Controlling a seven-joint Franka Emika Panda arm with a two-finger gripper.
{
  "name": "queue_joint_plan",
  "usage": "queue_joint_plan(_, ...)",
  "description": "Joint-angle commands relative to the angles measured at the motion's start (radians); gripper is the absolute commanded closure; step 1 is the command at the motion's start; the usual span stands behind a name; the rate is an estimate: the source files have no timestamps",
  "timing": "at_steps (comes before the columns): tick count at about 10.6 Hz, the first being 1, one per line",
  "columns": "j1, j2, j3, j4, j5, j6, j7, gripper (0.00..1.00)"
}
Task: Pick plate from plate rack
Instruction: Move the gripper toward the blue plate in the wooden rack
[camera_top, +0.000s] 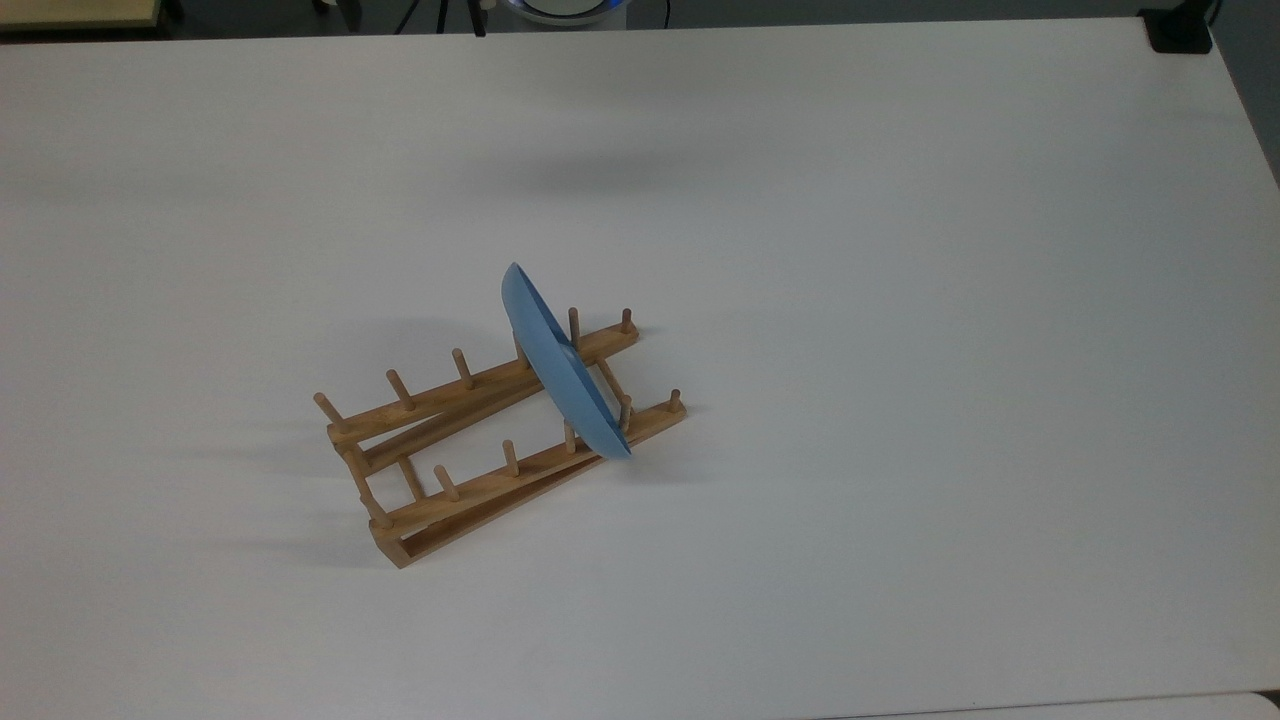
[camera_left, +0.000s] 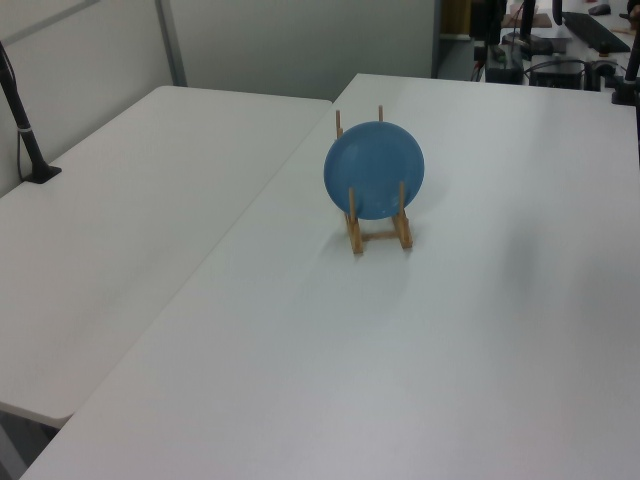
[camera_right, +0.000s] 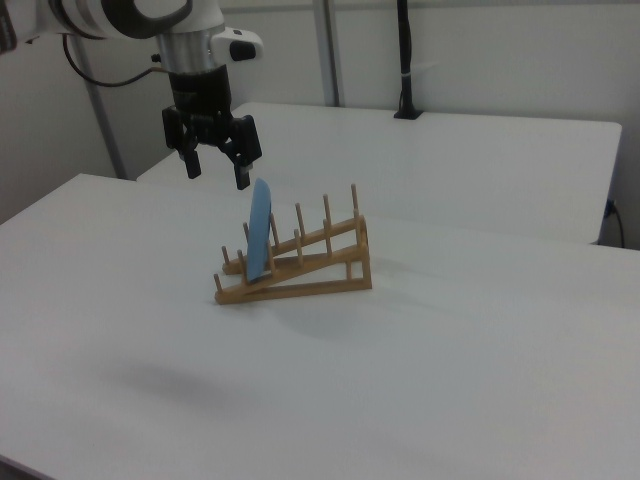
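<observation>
The light-blue plate (camera_top: 560, 365) stands on edge in the plate rack (camera_top: 470, 440), slotted between pegs near the rack's lower end and crossing both rails. In the top view it leans with its upper rim toward the worktop's far edge, and the rack lies diagonally around the middle of the white worktop (camera_top: 900, 400), well away from every edge and corner. In the left view the plate faces the camera as a full disc (camera_left: 374, 170), with two pegs in front of it and two peg tips rising behind its top rim; the rack (camera_left: 379, 236) shows end-on beneath it.

In the right view the end effector (camera_right: 214, 174) hangs in the air above the worktop, its two black fingers (camera_right: 242, 176) pointing down and spread apart with nothing between them. The plate (camera_right: 260, 240) sits below it and slightly toward the right view's right; the plate's top rim looks near the finger on that side but is well away from it. The rack (camera_right: 300, 265) climbs away from the plate toward the right view's right, its other slots unoccupied.
</observation>
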Motion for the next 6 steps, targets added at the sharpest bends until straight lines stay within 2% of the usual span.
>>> queue_joint_plan(1,0.044,-0.023,-0.045,-0.034,-0.009,0.000,-0.015,0.00)
queue_joint_plan(6,0.047,-0.014,-0.044,-0.037,-0.007,0.003,-0.052,0.00)
